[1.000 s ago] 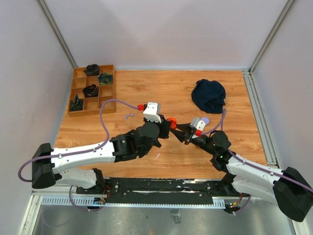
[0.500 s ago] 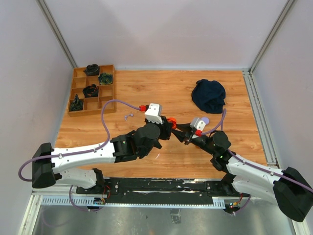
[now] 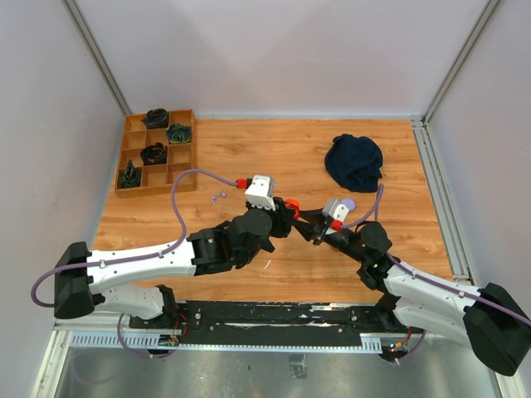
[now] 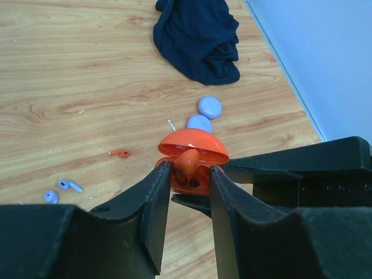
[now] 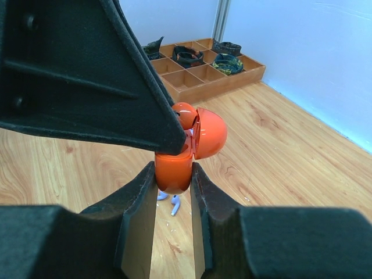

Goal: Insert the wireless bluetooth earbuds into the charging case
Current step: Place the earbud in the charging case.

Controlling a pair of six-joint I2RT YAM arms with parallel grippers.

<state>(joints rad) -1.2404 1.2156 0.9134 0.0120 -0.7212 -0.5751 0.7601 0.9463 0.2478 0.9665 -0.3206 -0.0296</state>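
Observation:
My right gripper (image 5: 173,174) is shut on the lower half of an open orange-red charging case (image 5: 174,170), which it holds above the table with its lid (image 5: 210,132) tipped back. My left gripper (image 4: 190,173) is over the case (image 4: 192,148). Its jaws stand slightly apart around an orange-red earbud (image 4: 187,161) that rests tilted in the case, with a gap on its right side. Another orange-red earbud (image 4: 120,153) and a lilac earbud (image 4: 70,185) lie on the wood. In the top view the two grippers (image 3: 284,217) (image 3: 314,225) meet at mid-table.
Two round lilac pucks (image 4: 209,107) (image 4: 199,123) lie beyond the case. A dark blue cloth (image 3: 354,162) is bunched at the back right. A wooden compartment tray (image 3: 155,152) with dark items sits at the back left. Lilac earbuds (image 5: 174,204) lie to the left of the case.
My left gripper has shifted very slightly right, closer over the case. The right arm and the case have hardly moved.

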